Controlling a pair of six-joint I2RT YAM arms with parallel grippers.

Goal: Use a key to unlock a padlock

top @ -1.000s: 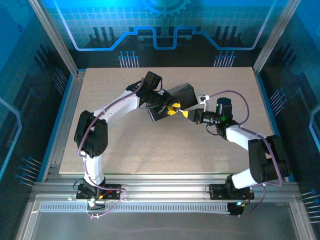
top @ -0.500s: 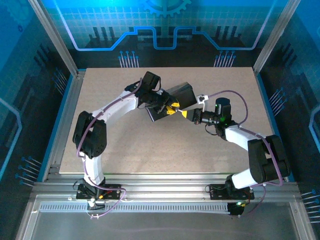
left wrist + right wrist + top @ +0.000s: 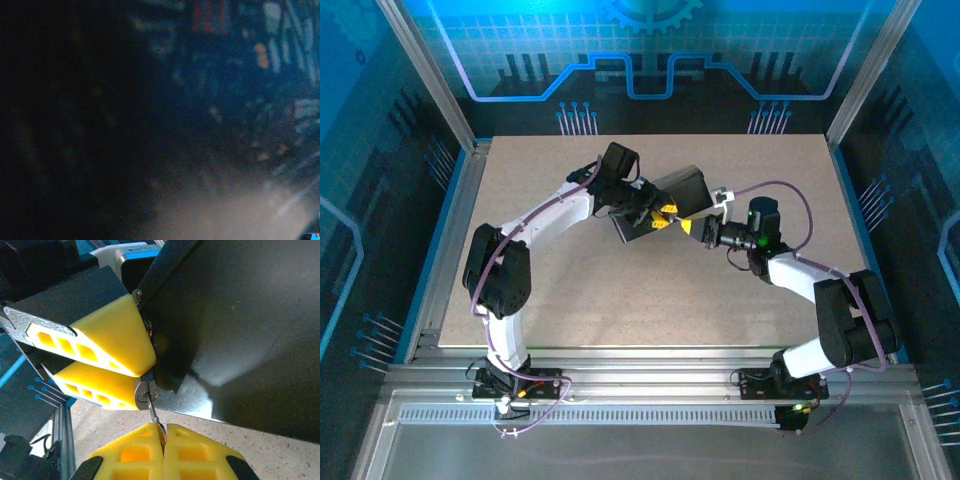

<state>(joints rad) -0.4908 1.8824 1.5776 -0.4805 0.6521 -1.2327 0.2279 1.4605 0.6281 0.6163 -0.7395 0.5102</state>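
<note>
Just left of the dark box, the left gripper is seen with its yellow jaws drawn narrow, and the small silvery padlock is pinched at their tips, close against the box's lower corner. To the right of the padlock, the key is clamped nearly level in the tightly closed right gripper. Its thin blade is met with the keyhole, though how deep it sits cannot be told. Seating and turning is judged to be the step in hand. The key should be pushed along its own axis, then rotated without sideways load, so that the blade is neither bent nor dragged from the grip. The padlock should be braced against the twist.
</note>
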